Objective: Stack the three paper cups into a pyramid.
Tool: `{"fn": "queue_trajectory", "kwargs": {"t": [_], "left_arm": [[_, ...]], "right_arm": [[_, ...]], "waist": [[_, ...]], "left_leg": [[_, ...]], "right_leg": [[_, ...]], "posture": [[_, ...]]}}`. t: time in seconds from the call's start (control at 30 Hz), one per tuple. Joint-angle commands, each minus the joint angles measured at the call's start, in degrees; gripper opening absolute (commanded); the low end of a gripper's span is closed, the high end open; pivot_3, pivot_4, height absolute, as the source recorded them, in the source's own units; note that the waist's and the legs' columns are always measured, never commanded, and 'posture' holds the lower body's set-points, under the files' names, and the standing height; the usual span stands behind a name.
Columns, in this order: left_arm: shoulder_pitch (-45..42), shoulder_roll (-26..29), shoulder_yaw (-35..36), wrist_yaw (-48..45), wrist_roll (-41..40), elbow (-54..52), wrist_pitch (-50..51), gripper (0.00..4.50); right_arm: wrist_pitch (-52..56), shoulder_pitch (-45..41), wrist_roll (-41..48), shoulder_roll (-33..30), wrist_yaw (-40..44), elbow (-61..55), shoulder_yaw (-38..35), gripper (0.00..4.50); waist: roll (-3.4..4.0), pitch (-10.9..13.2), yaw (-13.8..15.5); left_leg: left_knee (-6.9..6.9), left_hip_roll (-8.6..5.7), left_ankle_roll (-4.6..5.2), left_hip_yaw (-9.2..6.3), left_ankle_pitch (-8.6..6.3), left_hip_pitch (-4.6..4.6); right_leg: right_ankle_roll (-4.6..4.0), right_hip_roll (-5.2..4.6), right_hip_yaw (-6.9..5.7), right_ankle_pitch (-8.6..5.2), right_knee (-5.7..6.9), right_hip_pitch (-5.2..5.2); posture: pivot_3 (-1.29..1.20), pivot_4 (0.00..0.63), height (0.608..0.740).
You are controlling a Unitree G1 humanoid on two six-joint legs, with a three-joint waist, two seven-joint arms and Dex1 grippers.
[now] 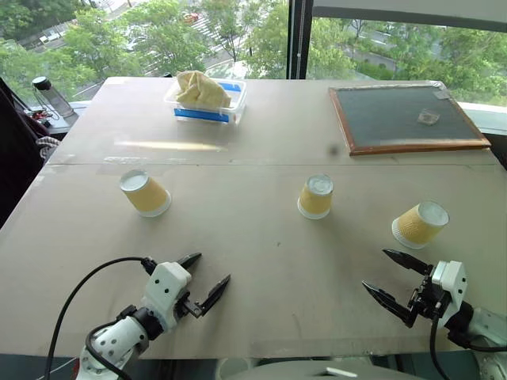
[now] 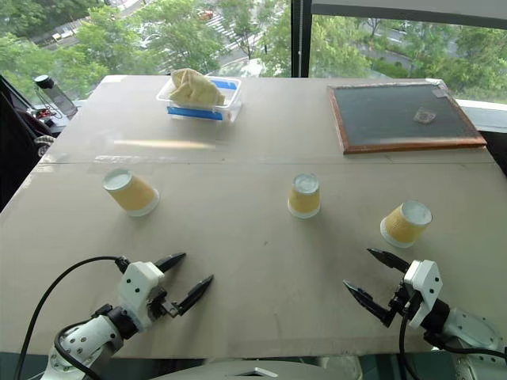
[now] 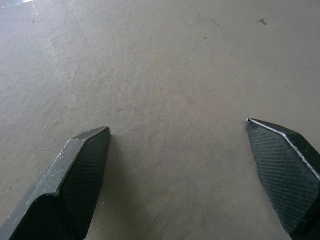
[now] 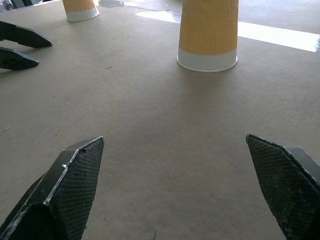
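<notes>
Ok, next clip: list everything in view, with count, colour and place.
paper cups: 3, yellow-tan, upside down in a spread row mid-table: left, middle, right
plastic container: 1, clear with blue label, far left, holding crumpled tan cloth
framed board: 1, dark with wooden frame, far right
bottle: 1, clear with dark cap, beyond the far left corner
table: 1, beige
left pincer: black fingers, open, near edge
right pincer: black fingers, open, near edge

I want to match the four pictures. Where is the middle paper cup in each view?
Left eye view: middle cup, upside down, centre of the table.
Right eye view: same cup, slightly left of centre.
Left wrist view: bare table, no cup.
Right wrist view: large cup at the top.
Shared landmark: left cup, also at.
</notes>
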Motion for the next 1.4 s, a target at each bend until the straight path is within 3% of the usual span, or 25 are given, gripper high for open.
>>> {"fn": "queue_trajectory", "kwargs": {"t": [0.03,0.9,1.2,1.4], "left_arm": [[1.53,0.26,-0.29,-1.35,-0.54,-0.2,-0.58,4.44],[-0.43,2.59,1.44,-7.76,-3.8,3.06,-5.39,4.44],[-10.52,14.04,5.83,-22.35,-21.66,-1.34,3.89,4.44],[-21.46,20.21,7.57,-27.18,-26.77,1.65,10.56,4.44]], "right_arm": [[-0.7,0.28,0.3,-0.19,-0.86,-1.32,-0.34,4.5],[3.07,-0.41,2.09,-0.51,-6.14,-7.8,0.93,4.5],[19.8,-24.95,-0.64,4.17,-20.64,-8.65,10.12,4.5],[19.81,-35.66,-3.6,8.28,-22.36,1.09,12.94,4.5]], "waist": [[0.0,0.0,0.0],[0.03,-0.03,0.03],[0.01,0.0,-0.19],[0.0,0.0,-0.08]], "left_leg": [[0.0,0.0,0.0,0.0,0.0,0.0],[0.01,0.0,0.0,0.01,0.0,0.0],[0.06,0.02,-0.01,0.0,0.01,0.1],[0.05,-0.19,-0.01,-0.06,0.01,-0.17]], "right_leg": [[0.0,0.0,0.0,0.0,0.0,0.0],[0.0,0.01,0.0,0.0,0.01,0.0],[-0.22,0.08,0.0,0.12,0.22,-0.01],[-0.28,0.07,-0.1,0.16,0.18,-0.12]], "posture": [[0.0,0.15,0.74],[0.0,0.15,0.74],[0.0,0.15,0.74],[0.0,0.15,0.74]]}}
